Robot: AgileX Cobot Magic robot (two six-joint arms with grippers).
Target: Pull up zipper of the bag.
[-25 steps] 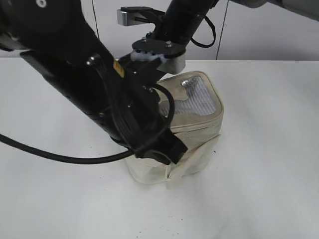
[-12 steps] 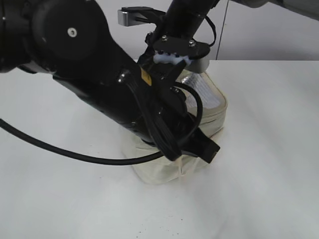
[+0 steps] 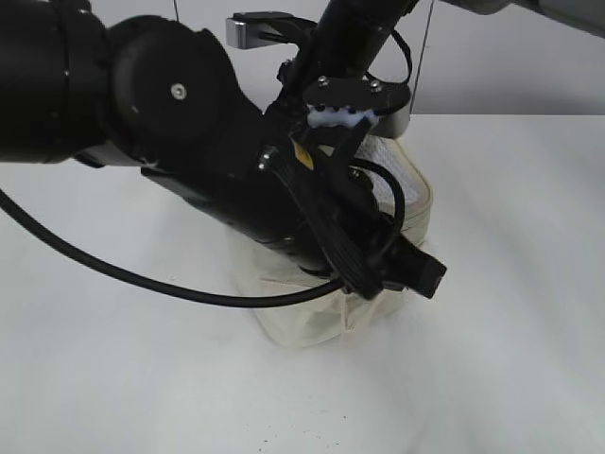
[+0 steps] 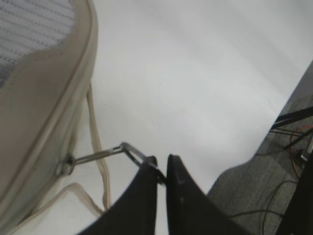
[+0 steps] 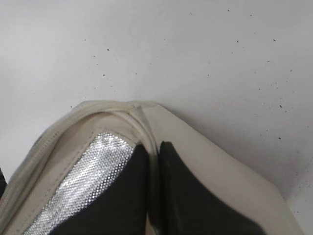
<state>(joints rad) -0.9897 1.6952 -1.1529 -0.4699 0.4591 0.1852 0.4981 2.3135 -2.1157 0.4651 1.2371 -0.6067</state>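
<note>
The cream-white bag (image 3: pixel 312 326) stands mid-table, mostly hidden behind my left arm; its lid rim (image 3: pixel 427 203) and grey window (image 4: pixel 29 29) show. My left gripper (image 4: pixel 162 164) is shut on a silver ring pull (image 4: pixel 105 153) of the cream zipper (image 4: pixel 58 122) and holds it taut, out from the bag's side. In the exterior view its black fingertips (image 3: pixel 425 276) sit at the bag's right front corner. My right gripper (image 5: pixel 154 149) is shut on the bag's lid rim (image 5: pixel 146 120), one finger over the silver-grey window (image 5: pixel 88 171), at the bag's far end.
The white table (image 3: pixel 510 359) spreads round the bag. A black cable (image 3: pixel 123 279) from my left arm loops low over the table at the left. The table's edge and grey floor (image 4: pixel 254 186) show at the right of the left wrist view.
My left arm has swung right along the bag's front, carrying the pull from the middle to the front right corner. The right gripper has stayed at the far rim.
</note>
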